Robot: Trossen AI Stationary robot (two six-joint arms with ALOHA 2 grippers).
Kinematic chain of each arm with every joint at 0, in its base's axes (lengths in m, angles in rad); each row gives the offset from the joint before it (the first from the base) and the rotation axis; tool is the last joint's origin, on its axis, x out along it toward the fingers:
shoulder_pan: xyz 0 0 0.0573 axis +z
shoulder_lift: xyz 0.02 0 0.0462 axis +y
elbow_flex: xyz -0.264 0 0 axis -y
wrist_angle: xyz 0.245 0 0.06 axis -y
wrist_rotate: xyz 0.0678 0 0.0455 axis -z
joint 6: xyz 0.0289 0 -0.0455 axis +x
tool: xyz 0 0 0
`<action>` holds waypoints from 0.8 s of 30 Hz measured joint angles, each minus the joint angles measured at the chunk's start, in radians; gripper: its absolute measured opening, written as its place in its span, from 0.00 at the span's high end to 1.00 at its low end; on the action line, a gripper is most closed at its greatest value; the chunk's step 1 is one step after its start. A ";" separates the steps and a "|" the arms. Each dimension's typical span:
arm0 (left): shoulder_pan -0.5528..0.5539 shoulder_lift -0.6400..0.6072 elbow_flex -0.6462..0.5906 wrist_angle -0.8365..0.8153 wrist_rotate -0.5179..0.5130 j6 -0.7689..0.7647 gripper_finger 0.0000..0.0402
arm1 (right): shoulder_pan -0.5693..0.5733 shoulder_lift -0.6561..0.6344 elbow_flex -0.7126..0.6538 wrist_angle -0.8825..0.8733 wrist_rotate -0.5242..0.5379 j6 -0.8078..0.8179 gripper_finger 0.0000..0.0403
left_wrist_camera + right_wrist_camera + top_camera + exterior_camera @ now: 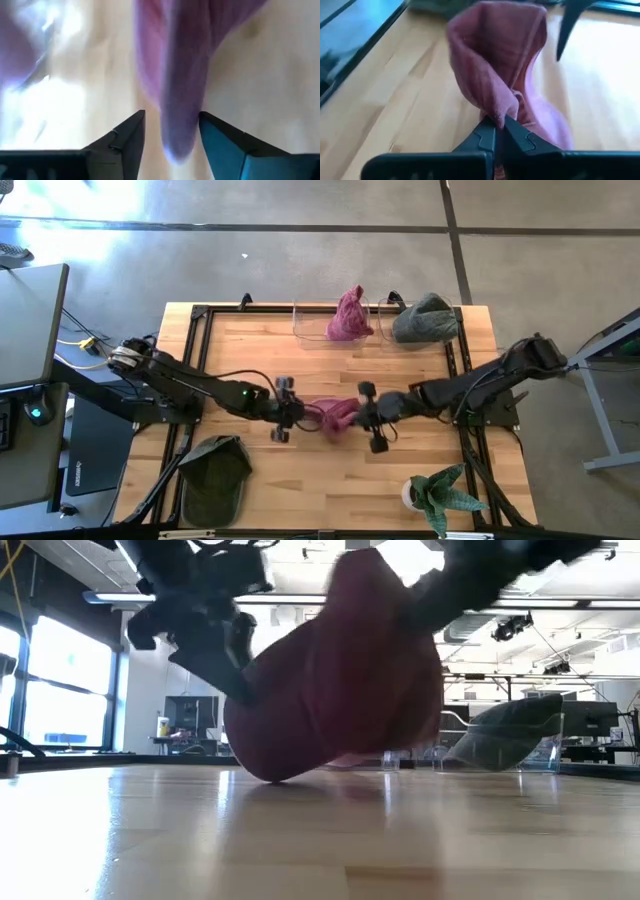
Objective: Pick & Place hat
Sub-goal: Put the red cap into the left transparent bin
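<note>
Pink fabric fills the middle of the table (300, 490): a pink hat (337, 416) lies there between the two grippers, one end resting on the wood and the rest lifted, as the low view shows. The right gripper (371, 416) has its jaws pressed together on a bunched fold of the hat's edge, the cloth rising up and away from the fingertips in the right wrist view (496, 122). The left gripper (284, 416) sits at the hat's opposite side with its jaws apart; in the left wrist view a hanging lobe of the hat (175, 75) dips into the gap between the two fingers (127, 135) without being clamped. Beyond both sets of jaws, at the far edge of the table, stand two clear bins (312, 330): a second pink hat (348, 316) stands in one, a grey-green hat (424, 319) in the other. Behind the left gripper, near the table's front edge, lies a dark green cap (213, 478). Behind the right gripper, at the front corner, stands a potted plant (440, 495).
</note>
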 joint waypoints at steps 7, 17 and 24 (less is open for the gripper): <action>-0.026 -0.111 0.004 -0.294 -0.290 -0.129 0.53 | -0.152 -0.002 0.242 -0.203 -0.017 0.030 0.99; -0.047 -0.190 0.005 -0.479 -0.613 -0.355 0.53 | -0.390 -0.001 0.472 -0.283 -0.056 0.046 0.99; -0.047 -0.188 0.004 -0.493 -0.616 -0.409 0.53 | -0.548 -0.001 0.531 -0.273 -0.054 0.043 0.99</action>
